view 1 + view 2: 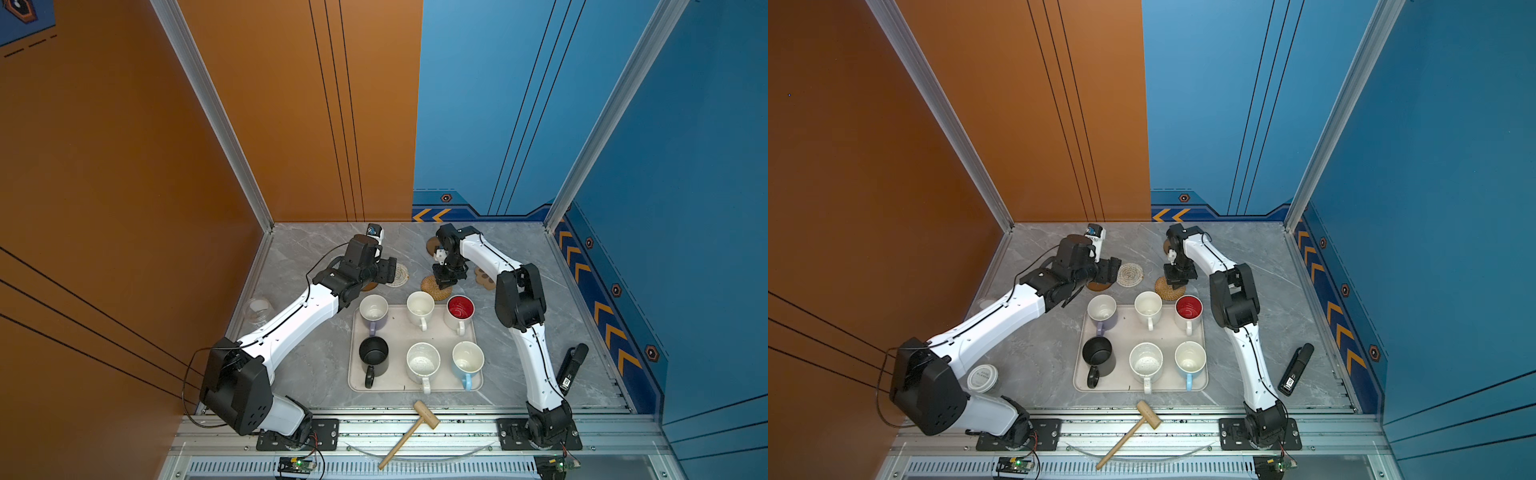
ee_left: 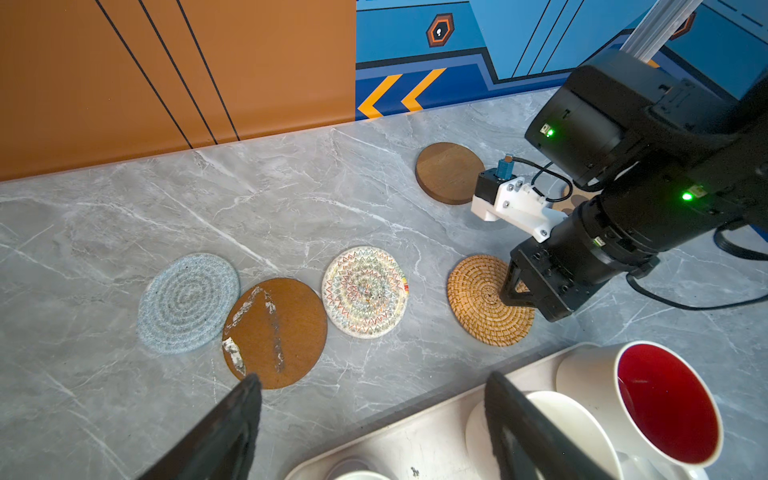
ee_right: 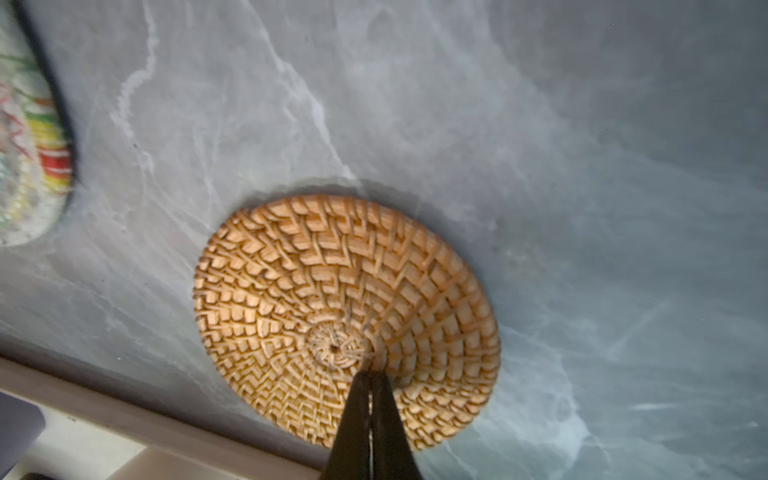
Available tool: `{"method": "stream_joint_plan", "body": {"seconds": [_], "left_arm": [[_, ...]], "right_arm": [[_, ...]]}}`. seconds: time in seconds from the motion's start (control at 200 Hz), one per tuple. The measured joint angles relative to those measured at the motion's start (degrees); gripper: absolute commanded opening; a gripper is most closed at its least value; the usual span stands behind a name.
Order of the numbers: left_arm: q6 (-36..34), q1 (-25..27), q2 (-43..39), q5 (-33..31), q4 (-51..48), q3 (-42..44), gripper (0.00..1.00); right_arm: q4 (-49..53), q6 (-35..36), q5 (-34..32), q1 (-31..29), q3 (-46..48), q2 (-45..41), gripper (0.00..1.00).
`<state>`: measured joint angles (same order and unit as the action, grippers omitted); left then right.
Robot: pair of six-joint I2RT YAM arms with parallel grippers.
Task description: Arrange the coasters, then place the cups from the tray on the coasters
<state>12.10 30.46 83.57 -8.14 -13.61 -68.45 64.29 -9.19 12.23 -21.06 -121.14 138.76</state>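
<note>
Coasters come first, and the tan rattan coaster (image 3: 345,299) is the one in play. It lies flat on the grey table (image 3: 582,166), just beyond the far rim of the tray (image 1: 397,332) and behind the cream-white cup (image 1: 420,306) and the red-lined cup (image 1: 460,308). The zigzag woven round (image 2: 365,291) sits on its left-arm side and the paw-shaped coaster (image 1: 484,277) on its right-arm side. We see the right gripper (image 3: 370,374) straight above it, jaws pinched together with nothing between them. Its tips touch the weave just beside the centre knot, which we judge to be a press for sliding rather than a pinch for lifting. Being round, the coaster has no long axis to line up with; what counts is that it sits directly under the right arm's tool, so that arm is the nearer. The left gripper (image 2: 374,380), jaws spread wide and empty, hangs just by the scuffed brown disc (image 2: 275,332). All six cups stand on the tray.
</note>
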Motion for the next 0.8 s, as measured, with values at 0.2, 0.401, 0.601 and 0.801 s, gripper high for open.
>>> {"method": "stream_joint_plan", "body": {"seconds": [0.2,0.401,0.601,0.801], "left_arm": [[0.02,0.00,0.00,-0.22,0.00,0.00,0.85],[0.00,0.00,0.00,-0.42,0.00,0.04,0.85],[0.26,0.00,0.00,-0.59,0.00,0.04,0.90],[0.42,0.00,0.00,-0.63,0.00,0.04,0.91]], "right_arm": [[1.38,-0.26,0.02,0.15,-4.26,2.49,0.00],[1.33,-1.38,-0.02,0.59,-8.81,5.03,0.00],[1.25,-2.23,0.04,1.38,-12.15,6.91,0.00],[1.09,-2.91,0.28,1.75,-15.61,8.87,0.00]]}}
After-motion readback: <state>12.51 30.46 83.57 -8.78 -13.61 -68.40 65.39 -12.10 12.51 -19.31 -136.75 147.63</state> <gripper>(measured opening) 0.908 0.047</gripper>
